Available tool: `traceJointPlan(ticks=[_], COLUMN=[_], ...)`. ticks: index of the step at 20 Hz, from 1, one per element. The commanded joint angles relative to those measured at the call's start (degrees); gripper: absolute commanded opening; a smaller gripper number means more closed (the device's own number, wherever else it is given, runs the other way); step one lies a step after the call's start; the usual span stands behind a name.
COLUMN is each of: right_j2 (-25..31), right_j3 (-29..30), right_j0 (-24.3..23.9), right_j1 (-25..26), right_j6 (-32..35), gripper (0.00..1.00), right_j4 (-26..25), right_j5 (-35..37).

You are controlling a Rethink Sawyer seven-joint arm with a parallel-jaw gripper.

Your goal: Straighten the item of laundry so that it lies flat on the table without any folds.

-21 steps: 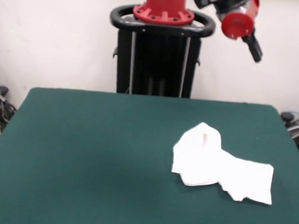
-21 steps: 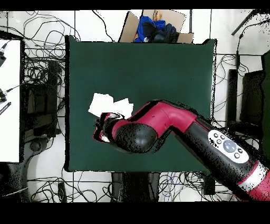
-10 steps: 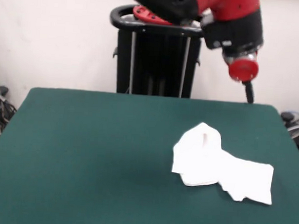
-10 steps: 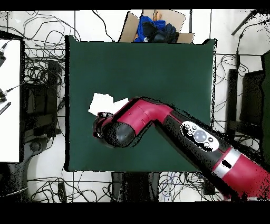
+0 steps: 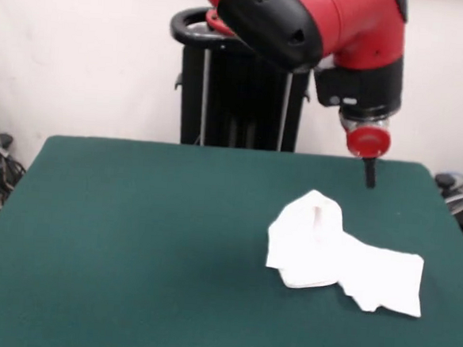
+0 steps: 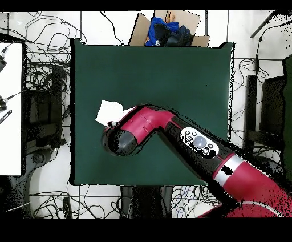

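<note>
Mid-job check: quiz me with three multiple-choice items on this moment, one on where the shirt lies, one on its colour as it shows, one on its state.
1. In the front view, where on the table does the item of laundry lie?
A. right half
B. left half
C. hanging off the near edge

2. What does the laundry's visible surface show?
A. plain white
B. blue stripes
C. solid red

3. How does the laundry lie?
A. spread flat
B. bunched and folded
C. lifted off the table

Answers: 1 A, it sits right of centre, below the gripper. 2 A, no print shows. 3 B, a raised hump and overlapping layers show; the gripper hangs above it, apart.
</note>
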Motion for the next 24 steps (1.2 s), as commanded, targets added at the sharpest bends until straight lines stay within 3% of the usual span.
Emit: traceJointPlan(ticks=[1,11,24], right_j2=[-12.69,-17.66,-18.12], right_j3=[-6.44,-6.82,-6.54], right_j0=[4.21,7.03,7.16], right_j1=[1.53,0.47,1.20], right_j6=[5.84,7.11,4.94], gripper=[0.00,0.00,0.00], right_j4=[-4.24,-5.13,-3.96], right_j5=[3.12,0.31,-3.25])
